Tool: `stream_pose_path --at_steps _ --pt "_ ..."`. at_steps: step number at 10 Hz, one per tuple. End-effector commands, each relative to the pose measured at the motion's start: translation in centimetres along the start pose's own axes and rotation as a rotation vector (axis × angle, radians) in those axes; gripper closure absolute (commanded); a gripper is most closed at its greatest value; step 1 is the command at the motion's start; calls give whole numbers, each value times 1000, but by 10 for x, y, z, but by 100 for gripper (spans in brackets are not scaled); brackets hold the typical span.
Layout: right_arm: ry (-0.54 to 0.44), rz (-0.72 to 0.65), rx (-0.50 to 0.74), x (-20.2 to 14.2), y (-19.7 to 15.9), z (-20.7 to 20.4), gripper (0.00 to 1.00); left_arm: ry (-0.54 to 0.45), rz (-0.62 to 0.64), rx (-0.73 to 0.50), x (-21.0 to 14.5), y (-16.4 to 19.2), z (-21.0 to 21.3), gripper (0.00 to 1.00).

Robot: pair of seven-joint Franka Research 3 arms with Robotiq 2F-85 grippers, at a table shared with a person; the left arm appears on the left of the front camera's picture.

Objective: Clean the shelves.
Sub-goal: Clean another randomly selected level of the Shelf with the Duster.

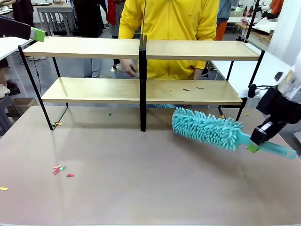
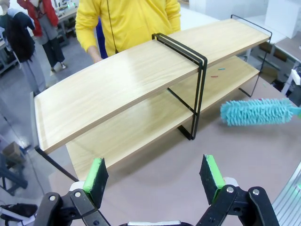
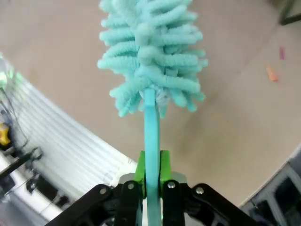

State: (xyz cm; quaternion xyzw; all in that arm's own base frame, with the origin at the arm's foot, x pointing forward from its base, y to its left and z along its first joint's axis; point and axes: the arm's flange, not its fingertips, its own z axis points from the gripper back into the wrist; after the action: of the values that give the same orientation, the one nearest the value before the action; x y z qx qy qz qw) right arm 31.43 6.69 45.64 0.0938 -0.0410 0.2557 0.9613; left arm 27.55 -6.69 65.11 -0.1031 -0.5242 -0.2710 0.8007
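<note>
The shelves (image 1: 94,47) stand across the far half of the table: light wooden boards in two tiers on a black frame; in the left wrist view the shelves (image 2: 122,89) lie below and ahead. Small coloured scraps (image 1: 193,89) lie on the lower right board. My right gripper (image 1: 256,142) is shut on the handle of a teal fluffy duster (image 1: 207,128), whose head hangs just over the table in front of the lower right shelf. The right wrist view shows the right gripper (image 3: 151,169) clamped on the duster (image 3: 150,52). My left gripper (image 2: 154,176) is open and holds nothing, high at the shelves' left end (image 1: 35,33).
A person in a yellow top (image 1: 169,23) stands behind the shelves, one hand (image 1: 127,68) near the lower tier. Coloured scraps (image 1: 59,168) lie on the grey-brown table (image 1: 141,188) at front left. A white table (image 1: 244,70) stands at the right.
</note>
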Motion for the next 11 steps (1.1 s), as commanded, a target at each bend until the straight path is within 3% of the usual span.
stream_pose_path --at_steps 1,4,7,11 --pt "-23 -147 -73 0 -2 -35 88 -5 7 5 -3 -1 -1 0" --pt "-120 -238 -97 18 -22 -62 88 -5 7 5 -3 -1 -1 0" --pt "-99 -348 -144 24 -43 -91 88 -5 7 5 -3 -1 -1 0" --pt "-287 -400 -204 18 -61 -100 88 -5 7 5 -3 -1 -1 0"
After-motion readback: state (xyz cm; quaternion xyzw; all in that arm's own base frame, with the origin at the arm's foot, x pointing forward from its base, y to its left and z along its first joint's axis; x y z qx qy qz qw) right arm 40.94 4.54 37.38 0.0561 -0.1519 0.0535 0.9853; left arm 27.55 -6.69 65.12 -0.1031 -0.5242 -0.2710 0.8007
